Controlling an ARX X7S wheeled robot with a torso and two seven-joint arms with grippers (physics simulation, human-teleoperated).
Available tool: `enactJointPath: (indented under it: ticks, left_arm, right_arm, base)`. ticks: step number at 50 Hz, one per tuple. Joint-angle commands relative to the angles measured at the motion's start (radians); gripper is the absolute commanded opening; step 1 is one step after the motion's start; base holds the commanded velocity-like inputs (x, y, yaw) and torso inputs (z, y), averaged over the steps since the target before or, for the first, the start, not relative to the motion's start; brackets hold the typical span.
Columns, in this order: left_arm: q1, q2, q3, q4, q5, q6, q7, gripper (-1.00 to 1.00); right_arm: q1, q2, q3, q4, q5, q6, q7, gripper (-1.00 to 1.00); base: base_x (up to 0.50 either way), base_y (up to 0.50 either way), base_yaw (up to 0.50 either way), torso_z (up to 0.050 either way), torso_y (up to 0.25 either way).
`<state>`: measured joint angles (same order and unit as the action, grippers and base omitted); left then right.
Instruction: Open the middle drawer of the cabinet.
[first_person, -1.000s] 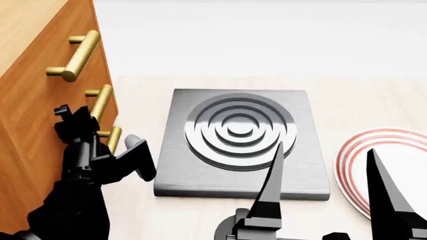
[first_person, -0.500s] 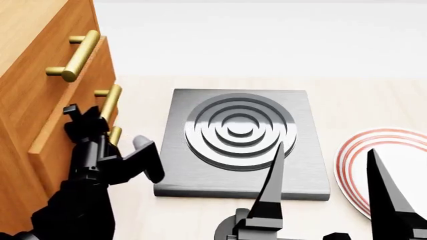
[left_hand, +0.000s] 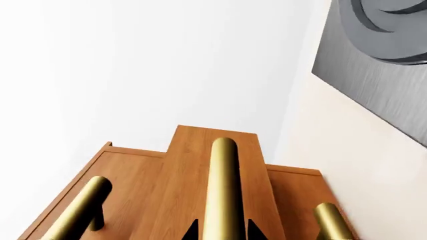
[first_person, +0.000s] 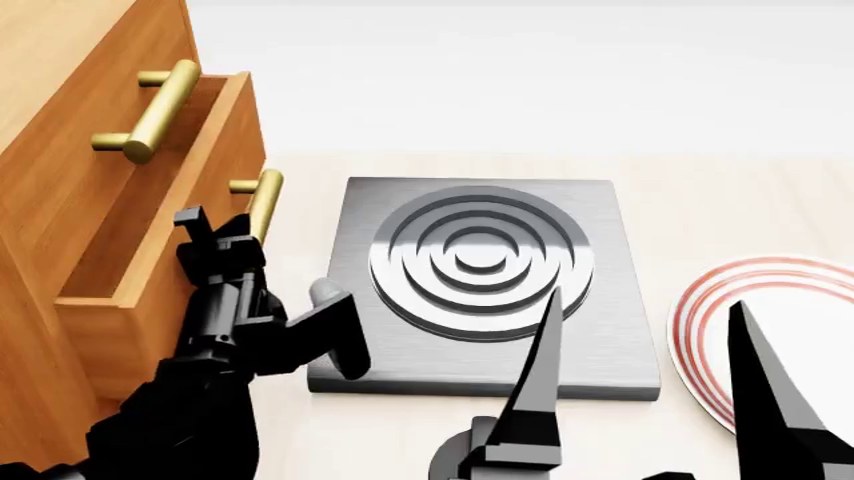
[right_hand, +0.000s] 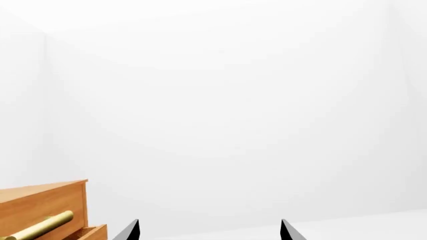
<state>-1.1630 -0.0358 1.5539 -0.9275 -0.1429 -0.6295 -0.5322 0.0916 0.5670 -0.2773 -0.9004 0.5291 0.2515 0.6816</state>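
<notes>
My left hand (first_person: 247, 235) is clamped on the hard, smooth brass bar (left_hand: 222, 190) of the stiff wooden middle drawer (first_person: 160, 240), the best place to hold.

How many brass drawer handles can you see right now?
3, in the left wrist view: the middle drawer's handle between the left gripper's fingertips, and one outer handle on each side. The head view shows only two.
</notes>
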Motion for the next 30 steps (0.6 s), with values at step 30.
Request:
enactJointPath:
  ticks: [30]
  left_arm:
    - [-0.013, 0.036, 0.022, 0.368, 0.223, -0.046, 0.018, -1.0]
  right_arm:
    - [-0.004, 0.014, 0.007, -0.008, 0.019, -0.015, 0.009, 1.0]
  base:
    - [-0.01, 0.0, 0.0, 0.001, 0.003]
